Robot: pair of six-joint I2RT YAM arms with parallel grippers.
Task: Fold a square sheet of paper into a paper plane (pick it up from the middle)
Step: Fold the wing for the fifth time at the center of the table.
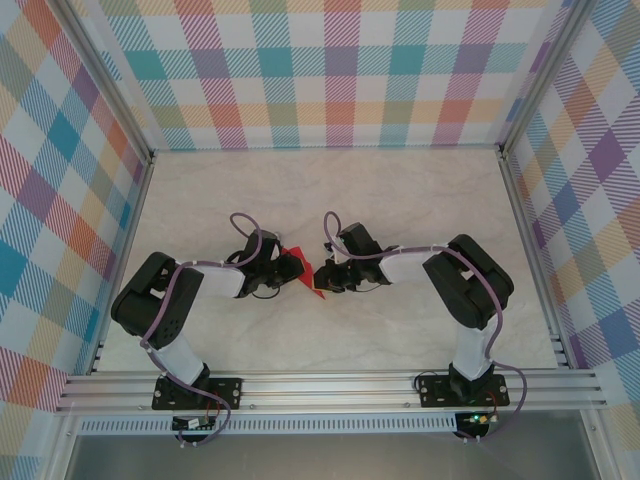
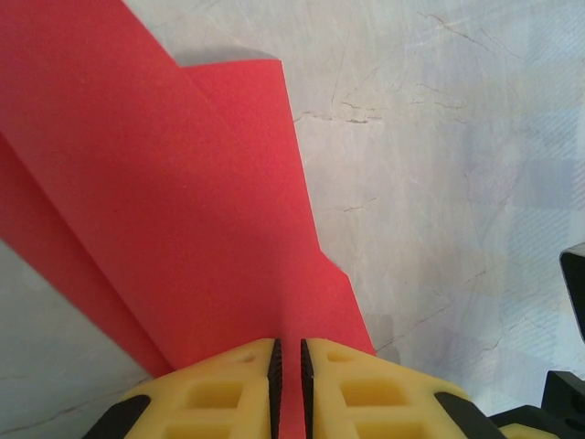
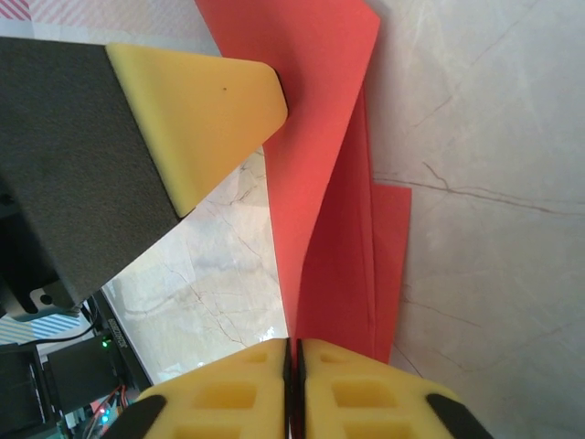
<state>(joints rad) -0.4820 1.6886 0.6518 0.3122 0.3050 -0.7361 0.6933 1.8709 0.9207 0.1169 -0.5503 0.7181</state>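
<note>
the red sheet of paper (image 1: 312, 274) is seen partly folded, with layered flaps and a long crease. it is held at the middle of the marbled tabletop (image 1: 400, 200), between the left gripper (image 1: 292, 266) and the right gripper (image 1: 330, 276). in the left wrist view the sheet (image 2: 164, 201) runs straight into the yellow fingers (image 2: 219, 398) of the left gripper (image 2: 288, 384), which are drawn nearly together with a thin edge pinched between them. in the right wrist view the sheet (image 3: 334, 137) is clamped by the right gripper (image 3: 292, 389), its jaws pressed all but flat on the layers. whether the paper's lower edge touches the table cannot be told. the paper is judged very light, thin and floppy. it is easily bent, is marked for good by any stray squeeze, and could be torn if the two grips are pulled apart. slipping from the ribbed fingers is thought unlikely. hold is best taken along the centre fold, where the layers are doubled and stiffest, not at a loose flap corner.
</note>
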